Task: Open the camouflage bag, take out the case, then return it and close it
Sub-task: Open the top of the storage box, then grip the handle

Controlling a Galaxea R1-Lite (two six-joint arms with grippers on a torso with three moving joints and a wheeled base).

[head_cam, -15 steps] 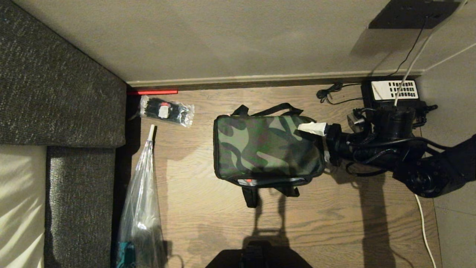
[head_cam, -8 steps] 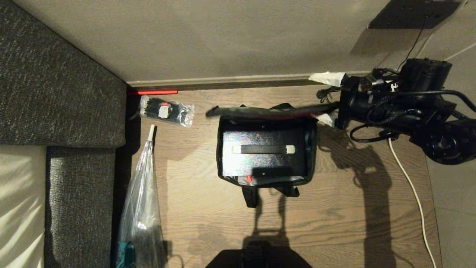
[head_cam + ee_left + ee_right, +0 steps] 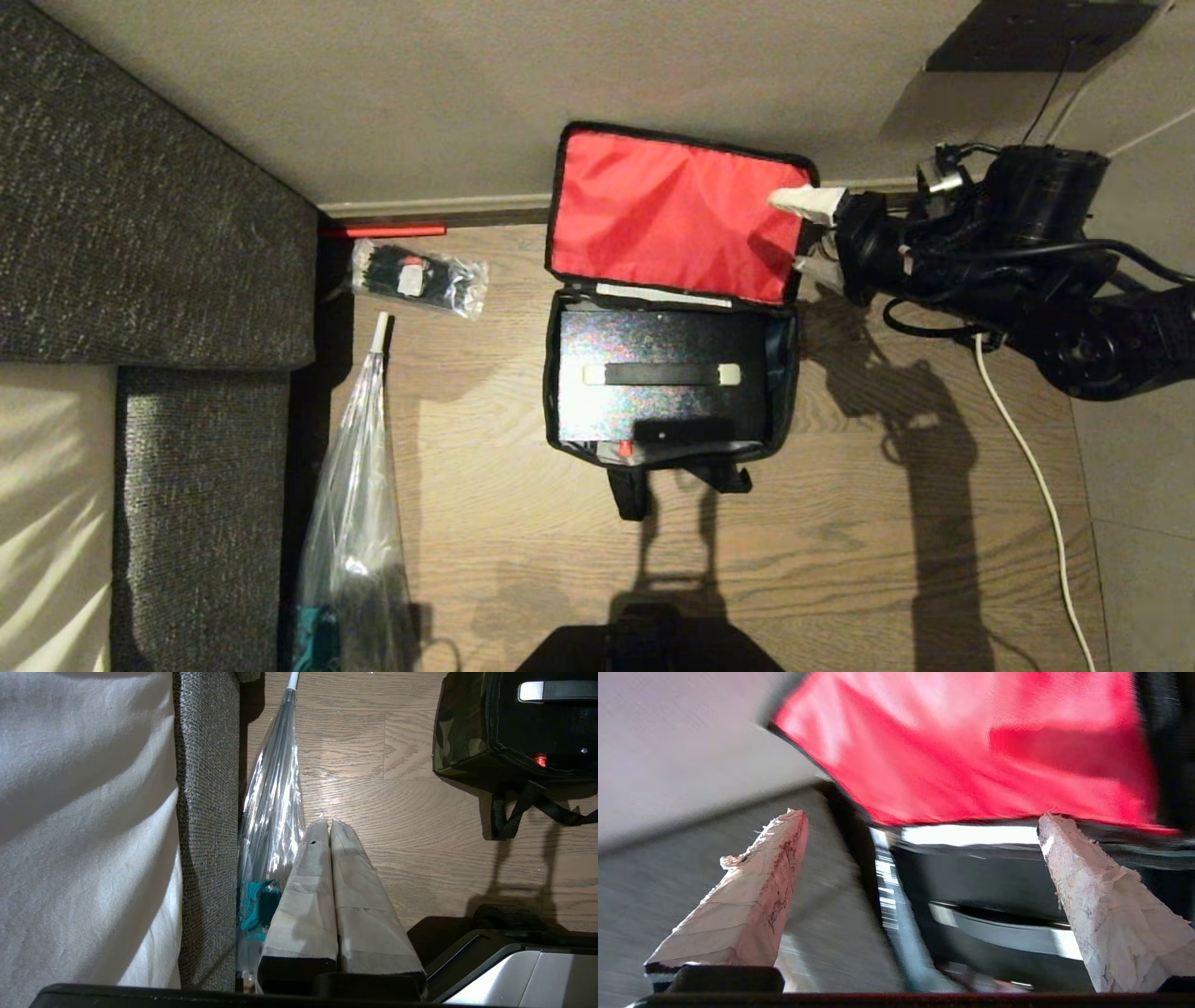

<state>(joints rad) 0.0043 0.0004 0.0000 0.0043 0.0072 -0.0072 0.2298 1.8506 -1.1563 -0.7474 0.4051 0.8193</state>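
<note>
Left gripper [image 3: 331, 826]: parked left of the bag, fingers pressed together, empty.
Bag [image 3: 782, 392]: lid flung back against the wall, red lining up, exposing the inside.
Case [image 3: 653, 411]: sat inside the bag, handle up.
Right gripper [image 3: 810, 233]: at the lid's right edge, fingers spread, holding nothing.

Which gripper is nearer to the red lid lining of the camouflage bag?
Right. The right gripper is at the red lid lining's edge, jaws open. The left gripper is parked over the floor beside the clear folded umbrella.
</note>
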